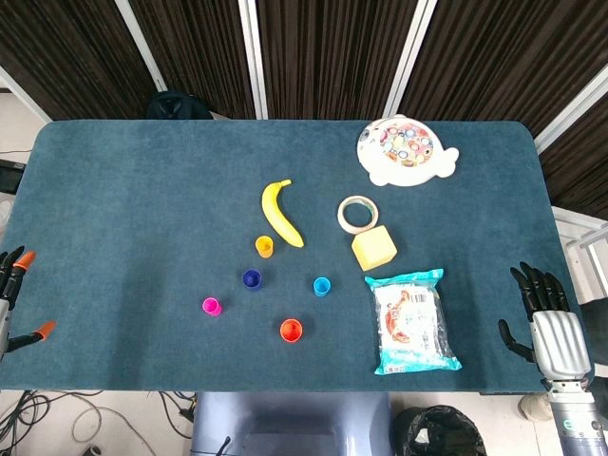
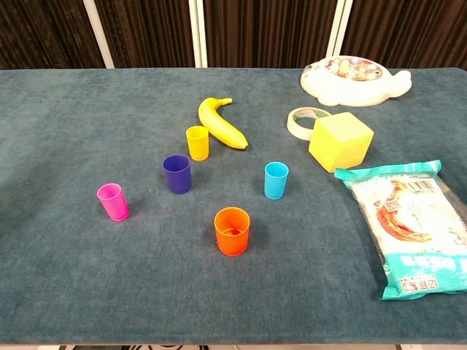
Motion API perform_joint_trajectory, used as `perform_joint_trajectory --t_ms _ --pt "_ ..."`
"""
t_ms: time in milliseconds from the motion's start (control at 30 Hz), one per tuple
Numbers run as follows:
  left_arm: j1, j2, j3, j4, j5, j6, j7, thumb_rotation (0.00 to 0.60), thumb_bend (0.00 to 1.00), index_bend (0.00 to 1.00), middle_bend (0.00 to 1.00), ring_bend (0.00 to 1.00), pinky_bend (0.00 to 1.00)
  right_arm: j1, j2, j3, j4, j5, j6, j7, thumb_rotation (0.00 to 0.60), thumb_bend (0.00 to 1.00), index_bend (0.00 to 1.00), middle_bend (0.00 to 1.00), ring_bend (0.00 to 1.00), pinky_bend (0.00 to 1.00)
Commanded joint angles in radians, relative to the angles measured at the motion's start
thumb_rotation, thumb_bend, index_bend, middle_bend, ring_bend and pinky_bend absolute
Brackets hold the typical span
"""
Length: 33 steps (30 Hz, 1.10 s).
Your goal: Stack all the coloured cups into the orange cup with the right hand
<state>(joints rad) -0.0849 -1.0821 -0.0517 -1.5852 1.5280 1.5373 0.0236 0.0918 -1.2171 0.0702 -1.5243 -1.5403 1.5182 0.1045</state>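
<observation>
Standing nearest on the blue desk (image 2: pixel 66 292), the orange cup (image 2: pixel 232 230), upright, apparently empty, nothing stacked in it yet. Waiting off the desk's near right corner, the right hand (image 1: pixel 551 328), fingers spread wide, holding nothing; at the near left edge, the left hand (image 1: pixel 14 294), only partly in frame, open and empty. Just beyond the orange cup: the pink cup (image 2: pixel 113 201) to its left, the light blue cup (image 2: pixel 276 179) up and to its right, the dark blue cup (image 2: pixel 176 173) up and to its left. Further back, the yellow cup (image 2: pixel 197 142), just beside a banana (image 2: pixel 221 122). All cups upright and well apart from each other. By the look of it, the task at its very start, no cup yet taken. Probably calling next for a reach inward with the right hand over the snack bag (image 2: pixel 408 219) toward the light blue cup, closest to that side, then a lift and drop into the orange one.
</observation>
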Motion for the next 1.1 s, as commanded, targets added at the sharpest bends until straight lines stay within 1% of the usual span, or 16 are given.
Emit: perform_joint_trajectory --t_ms 33,367,733,1100 --pt "0.000 0.000 -0.001 -0.001 -0.002 -0.001 0.001 0.600 0.00 0.00 0.00 0.00 0.05 0.001 0.001 -0.002 0.001 0.002 -0.006 -0.002 0.600 0.47 0.00 0.00 0.00 0.04" --pt "0.003 0.006 -0.005 -0.014 -0.024 -0.009 0.005 0.600 0.00 0.00 0.00 0.00 0.05 0.003 -0.006 -0.003 0.010 -0.006 -0.002 -0.038 0.600 0.47 0.00 0.00 0.00 0.04" --pt "0.004 0.010 -0.005 -0.019 -0.024 -0.008 0.005 0.600 0.00 0.00 0.00 0.00 0.05 0.000 0.000 -0.001 0.003 -0.001 0.000 -0.037 0.600 0.47 0.00 0.00 0.00 0.04" --pt "0.006 0.011 -0.006 -0.022 -0.026 -0.006 0.004 0.600 0.00 0.00 0.00 0.00 0.05 0.007 0.004 -0.018 -0.010 -0.004 -0.035 -0.027 0.600 0.46 0.00 0.00 0.00 0.04"
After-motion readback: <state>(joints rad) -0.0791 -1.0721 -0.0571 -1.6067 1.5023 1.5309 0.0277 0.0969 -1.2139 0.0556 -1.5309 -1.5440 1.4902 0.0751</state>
